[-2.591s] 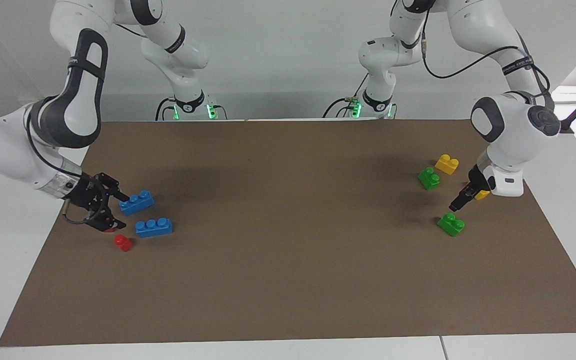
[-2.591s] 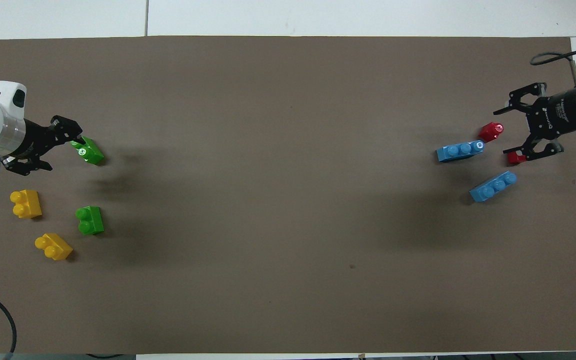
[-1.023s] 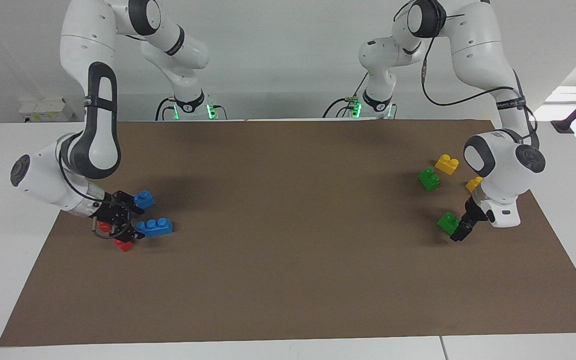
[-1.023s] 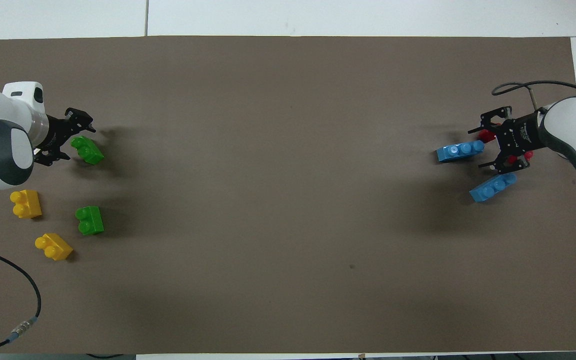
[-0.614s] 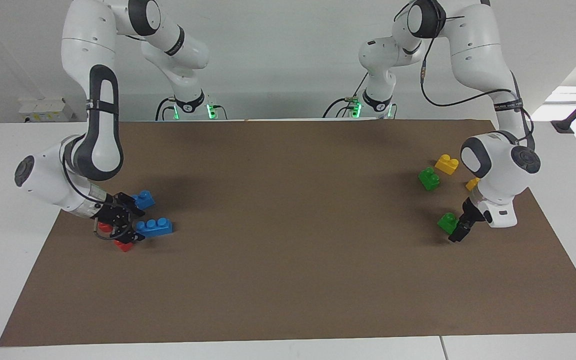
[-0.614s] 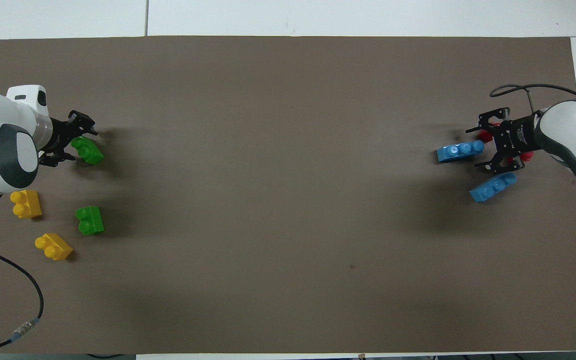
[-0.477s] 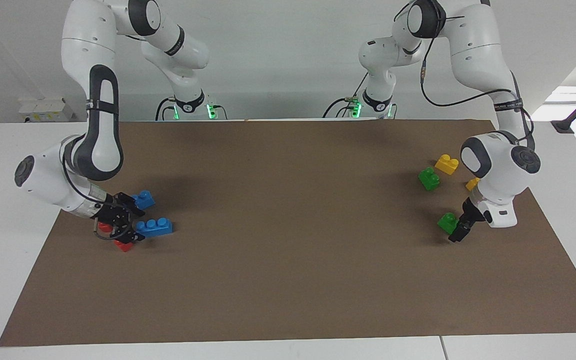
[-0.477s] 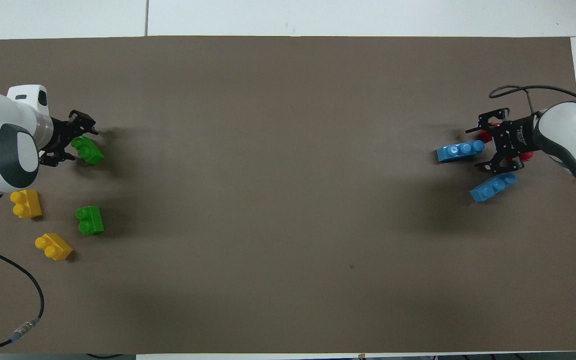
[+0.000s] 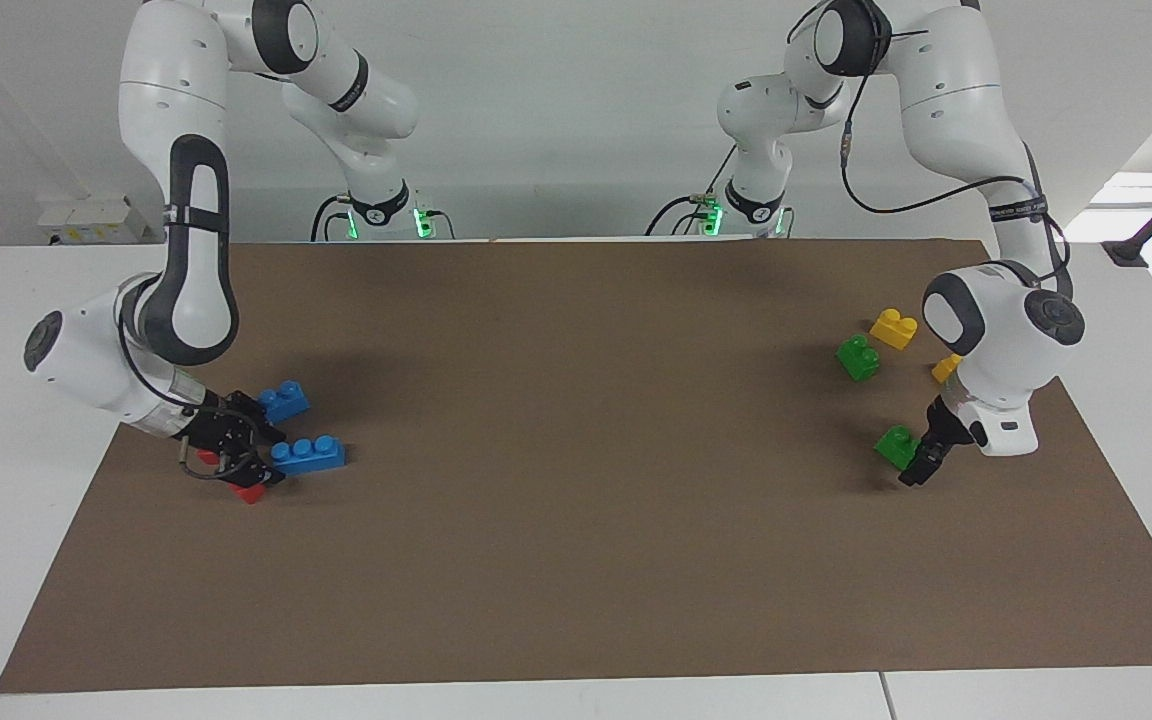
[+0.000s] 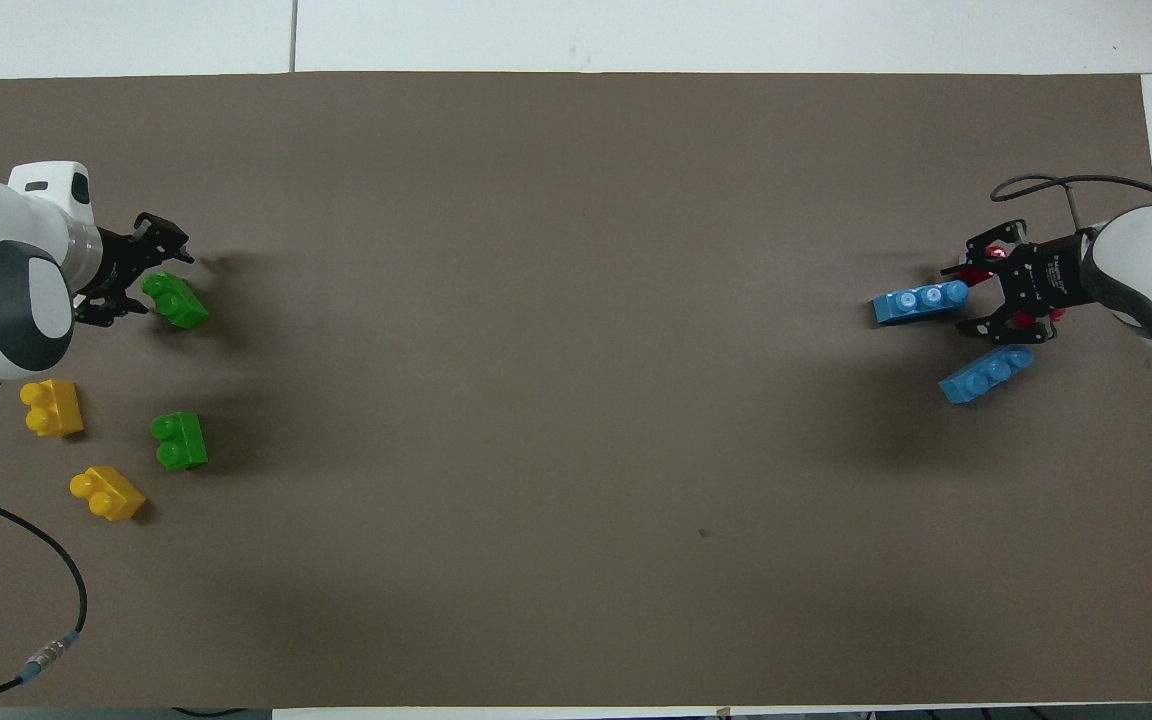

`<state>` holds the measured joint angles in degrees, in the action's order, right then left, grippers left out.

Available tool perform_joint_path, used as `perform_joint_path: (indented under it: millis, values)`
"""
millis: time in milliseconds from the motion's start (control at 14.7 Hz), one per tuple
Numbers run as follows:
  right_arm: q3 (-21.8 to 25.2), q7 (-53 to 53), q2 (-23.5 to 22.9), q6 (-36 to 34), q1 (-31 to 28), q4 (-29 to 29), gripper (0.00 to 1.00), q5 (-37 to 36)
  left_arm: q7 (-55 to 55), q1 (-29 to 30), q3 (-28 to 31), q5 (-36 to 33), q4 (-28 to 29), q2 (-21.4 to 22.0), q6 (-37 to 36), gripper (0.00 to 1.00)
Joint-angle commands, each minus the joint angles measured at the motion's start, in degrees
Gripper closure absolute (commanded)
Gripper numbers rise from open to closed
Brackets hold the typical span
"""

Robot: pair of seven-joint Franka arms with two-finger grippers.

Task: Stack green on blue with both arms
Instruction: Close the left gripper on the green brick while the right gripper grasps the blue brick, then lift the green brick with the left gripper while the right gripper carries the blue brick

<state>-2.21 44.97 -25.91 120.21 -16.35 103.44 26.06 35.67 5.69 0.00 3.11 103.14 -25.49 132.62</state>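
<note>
Both arms reach low at opposite ends of the table, each going for its half of the stack. The left gripper (image 10: pixel 158 283) sits at the end of the green brick (image 10: pixel 176 302), which lies flat and studs up on the brown mat (image 10: pixel 576 400) close to the short edge at the left arm's end; its jaws are open and it has not clamped the brick yet. The right gripper (image 10: pixel 958 297) is down near the short edge at the right arm's end, its jaws apart on either side of one end of the blue brick (image 10: pixel 916 302), apparently lined up to pinch it across its width. A second blue brick (image 10: pixel 986 372) lies just beside, nearer the robots, and two small red bricks (image 9: pixel 248 492) crowd the gripper's body, so a clean lift looks tight there. A second green brick (image 10: pixel 179 440) and two yellow bricks (image 10: pixel 52 408) lie nearer the robots than the green one, apart from it. The whole middle of the mat is bare, leaving wide room for the arms to meet and press green onto blue; nothing is stacked so far.
</note>
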Motion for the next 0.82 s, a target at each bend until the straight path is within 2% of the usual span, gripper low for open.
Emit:
perform_joint_path:
  millis: [0, 68, 273, 341, 545, 614, 682, 750]
  values:
    - [-0.4, -2.9, 0.1, 0.4, -1.1, 0.5, 0.42, 1.6, 0.5, -0.3, 0.3, 0.5, -0.6, 0.1, -1.2, 0.12]
    - [-0.4, -2.9, 0.1, 0.3, -1.1, 0.5, 0.42, 1.6, 0.5, -0.3, 0.3, 0.5, -0.1, 0.1, -0.6, 0.14]
    - [-0.4, -2.6, 0.1, 0.1, -0.8, 0.5, 0.41, 2.5, 0.5, -0.1, 0.3, 0.5, -0.3, 0.1, -0.8, 0.34]
    - [-0.4, -2.6, 0.1, 0.2, -0.6, 0.5, 0.40, 3.2, 0.5, 0.0, 0.3, 0.5, -0.6, 0.1, -1.1, 0.43]
    - [-0.4, -2.2, 0.1, 0.2, -0.2, 0.7, 0.40, 3.4, 0.4, -0.1, 0.3, 0.5, -0.6, 0.1, -0.9, 0.80]
    - [-0.4, -2.3, 0.2, 0.3, -0.2, 1.0, 0.41, 3.4, 0.4, -0.1, 0.3, 0.5, -0.6, 0.1, -0.9, 0.91]
    - [-0.4, -2.3, 0.2, 0.4, -0.3, 1.1, 0.47, 3.4, 0.4, -0.2, 0.3, 0.5, -0.6, 0.1, -0.8, 1.00]
    - [-0.5, -2.5, 0.2, 0.5, -0.2, 1.2, 0.55, 3.4, 0.4, -0.2, 0.3, 0.5, -0.6, 0.1, -0.8, 1.00]
